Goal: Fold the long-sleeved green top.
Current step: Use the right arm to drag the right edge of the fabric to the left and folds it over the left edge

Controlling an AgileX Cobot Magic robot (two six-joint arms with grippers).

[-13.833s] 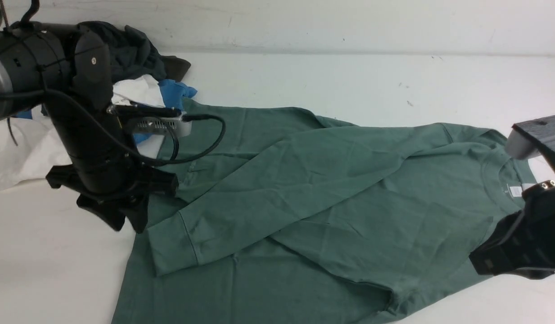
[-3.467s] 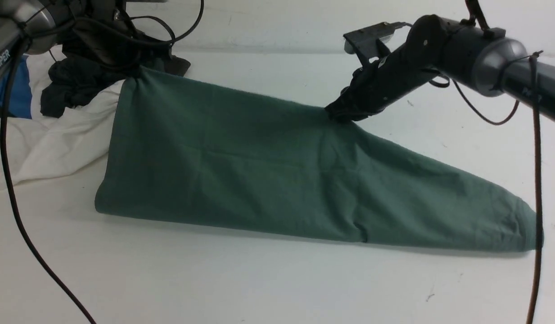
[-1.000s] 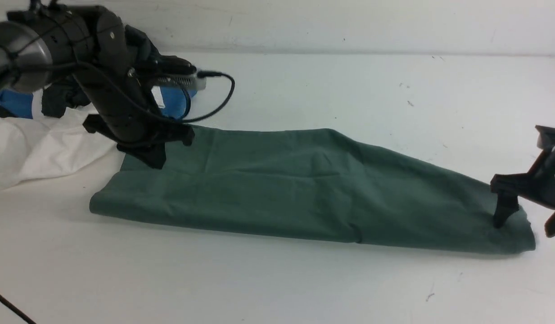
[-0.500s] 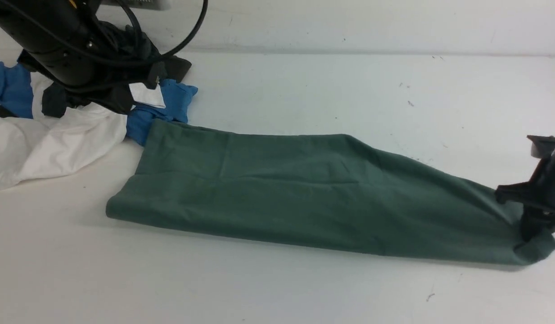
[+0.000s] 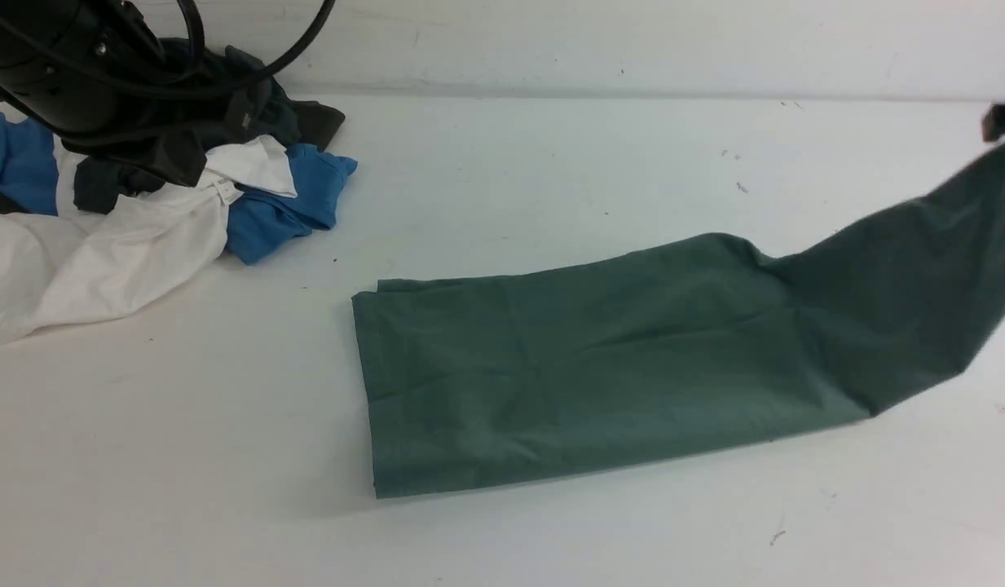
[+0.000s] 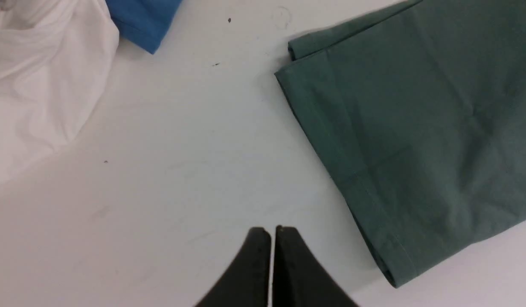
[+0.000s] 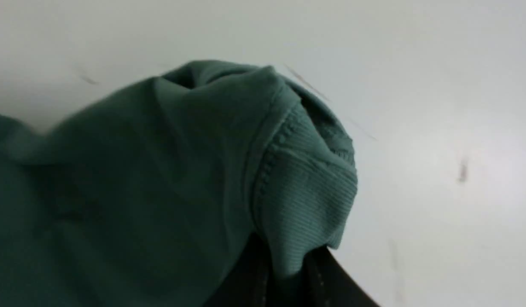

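Note:
The green long-sleeved top (image 5: 584,359) lies folded into a long band across the table, its left end flat and its right end raised off the surface toward the right edge of the front view. My right gripper (image 7: 284,273) is shut on that raised end, with ribbed green fabric (image 7: 305,187) bunched between its jaws; only a dark bit of that arm (image 5: 1003,121) shows in the front view. My left gripper (image 6: 272,232) is shut with nothing in it, hovering over bare table beside the top's left hem (image 6: 352,170). The left arm (image 5: 78,73) hangs at the far left, above the clothes pile.
A pile of other garments lies at the back left: a white one (image 5: 94,261), a blue one (image 5: 282,212) and a dark grey one (image 5: 257,106). The wall runs along the table's far edge.
My right gripper has closed on the top's right end and lifted it up and to the right, dragging the whole top rightward. The left arm has drawn back over the clothes pile.

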